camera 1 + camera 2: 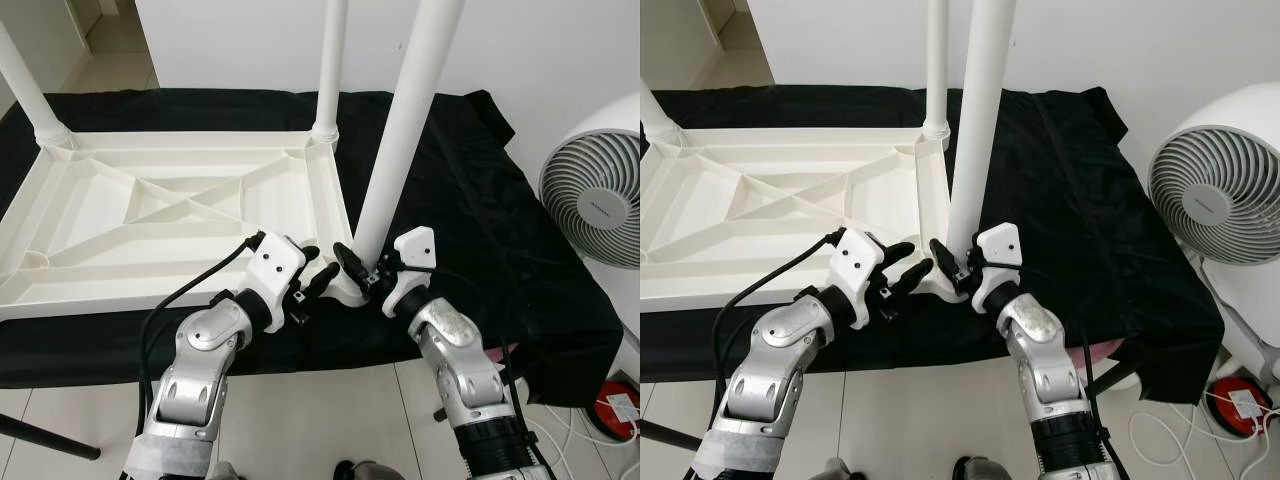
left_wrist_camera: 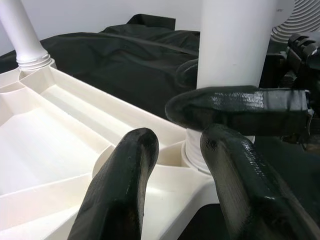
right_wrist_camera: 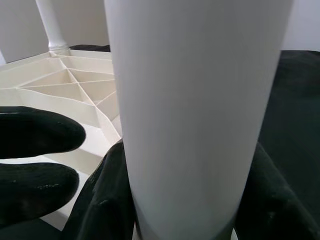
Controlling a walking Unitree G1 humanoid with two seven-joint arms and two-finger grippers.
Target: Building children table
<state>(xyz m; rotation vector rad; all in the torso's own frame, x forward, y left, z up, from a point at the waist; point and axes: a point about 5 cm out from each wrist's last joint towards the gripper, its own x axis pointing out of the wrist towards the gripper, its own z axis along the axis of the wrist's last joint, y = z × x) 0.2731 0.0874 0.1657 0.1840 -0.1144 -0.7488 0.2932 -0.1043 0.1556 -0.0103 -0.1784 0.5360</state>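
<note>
Your two silver arms reach forward and bend inward toward each other. Your left gripper of two long black fingers (image 1: 318, 279) has its fingers spread apart, pointing right. Your right gripper (image 1: 362, 268) faces it, its black fingers (image 3: 107, 200) closed around a white post.

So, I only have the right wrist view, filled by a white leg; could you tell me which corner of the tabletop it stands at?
Observer: The near right corner of the upside-down tabletop; the right gripper is closed around the leg just above its base.
Operator: Thanks, and where is the left gripper, please?
Observer: The left gripper sits at that same corner, fingers open, beside the leg's base.
Operator: Are other legs fitted?
Observer: Yes, a far right leg and a far left leg stand upright in their corners.
</note>
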